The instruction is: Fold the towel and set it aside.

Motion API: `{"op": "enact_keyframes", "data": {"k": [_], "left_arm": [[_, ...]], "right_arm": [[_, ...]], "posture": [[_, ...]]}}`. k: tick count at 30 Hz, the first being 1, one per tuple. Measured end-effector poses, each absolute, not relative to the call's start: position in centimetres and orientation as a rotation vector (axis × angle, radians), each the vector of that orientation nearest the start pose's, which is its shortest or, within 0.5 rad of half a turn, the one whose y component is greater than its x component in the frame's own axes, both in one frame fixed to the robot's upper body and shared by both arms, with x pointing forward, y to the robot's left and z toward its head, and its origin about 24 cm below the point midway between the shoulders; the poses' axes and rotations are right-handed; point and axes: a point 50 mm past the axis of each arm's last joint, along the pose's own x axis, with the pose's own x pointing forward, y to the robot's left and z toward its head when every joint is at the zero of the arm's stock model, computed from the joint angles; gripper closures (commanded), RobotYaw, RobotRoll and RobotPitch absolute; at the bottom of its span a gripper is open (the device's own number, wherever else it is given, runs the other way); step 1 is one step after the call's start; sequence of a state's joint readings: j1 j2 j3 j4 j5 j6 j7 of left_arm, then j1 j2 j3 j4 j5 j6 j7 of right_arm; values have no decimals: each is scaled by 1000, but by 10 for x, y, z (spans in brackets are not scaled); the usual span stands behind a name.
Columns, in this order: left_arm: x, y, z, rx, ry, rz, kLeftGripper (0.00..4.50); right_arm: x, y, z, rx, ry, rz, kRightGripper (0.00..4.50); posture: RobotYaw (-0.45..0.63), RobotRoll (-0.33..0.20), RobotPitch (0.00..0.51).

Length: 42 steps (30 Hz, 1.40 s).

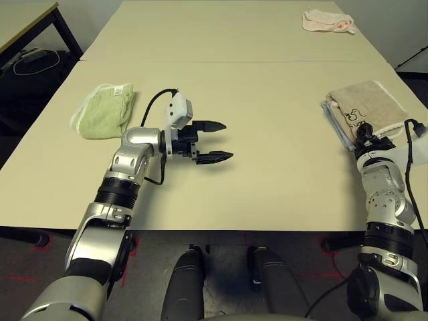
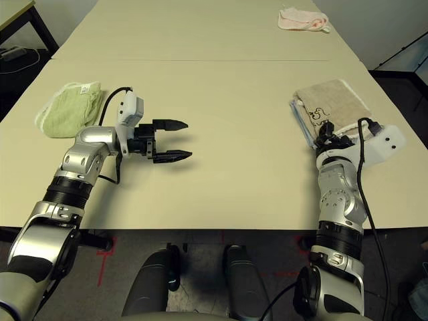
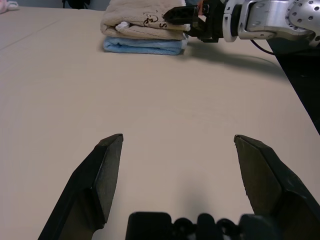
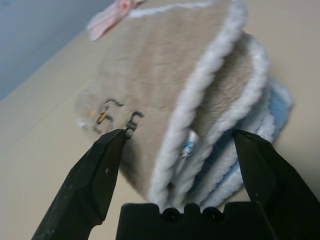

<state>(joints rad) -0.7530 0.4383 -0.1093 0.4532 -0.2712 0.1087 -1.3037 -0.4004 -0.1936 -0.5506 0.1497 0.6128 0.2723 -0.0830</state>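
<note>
Scanning your table: green towel [image 1: 107, 112] on the left, pink cloth [image 1: 328, 21] at far right; blue towel [image 3: 142, 46] lies beneath the folded beige towel [image 1: 371, 107]. Right gripper [image 4: 179, 133], spread wide, covers your view of the stack's near corner; contact unclear. Left gripper [image 1: 229, 141]: wide open, empty. Your right wrist view details a tag [image 4: 189, 145] between beige folds.

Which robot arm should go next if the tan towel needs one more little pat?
Probably the right: its open tool is right by the tan towel. The left tool is far across the table.
</note>
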Motion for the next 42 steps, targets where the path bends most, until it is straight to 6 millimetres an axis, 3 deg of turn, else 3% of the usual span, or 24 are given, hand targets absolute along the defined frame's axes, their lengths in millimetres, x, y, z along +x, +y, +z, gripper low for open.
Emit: {"op": "enact_keyframes", "data": {"k": [8,15,21,25,27,31,34,38,42], "left_arm": [[339,146,160,287,-7,-1359,0],[340,146,160,286,-8,-1356,0],[341,148,161,281,-15,-1335,0],[346,148,166,233,-68,-1239,0],[348,148,167,221,-86,-1189,0],[353,153,167,191,-133,-1027,0],[358,161,161,160,-154,-801,0],[364,174,153,84,-184,-483,0],[365,200,154,34,-250,-127,0]], "right_arm": [[279,-291,125,466,-206,-267,22],[256,-306,135,427,-229,-290,22],[251,-311,153,384,-320,-260,22],[273,-297,192,217,-446,-99,22],[285,-287,199,152,-462,-11,22],[308,-273,193,58,-416,127,22],[327,-269,193,27,-392,159,22],[343,-269,194,1,-378,98,22],[354,-261,164,26,-276,-35,22]], "posture": [[-49,0,130],[-46,0,129],[-41,0,125],[-35,0,125],[-24,0,125],[5,0,126],[15,0,126],[48,0,129],[60,0,129]]}}
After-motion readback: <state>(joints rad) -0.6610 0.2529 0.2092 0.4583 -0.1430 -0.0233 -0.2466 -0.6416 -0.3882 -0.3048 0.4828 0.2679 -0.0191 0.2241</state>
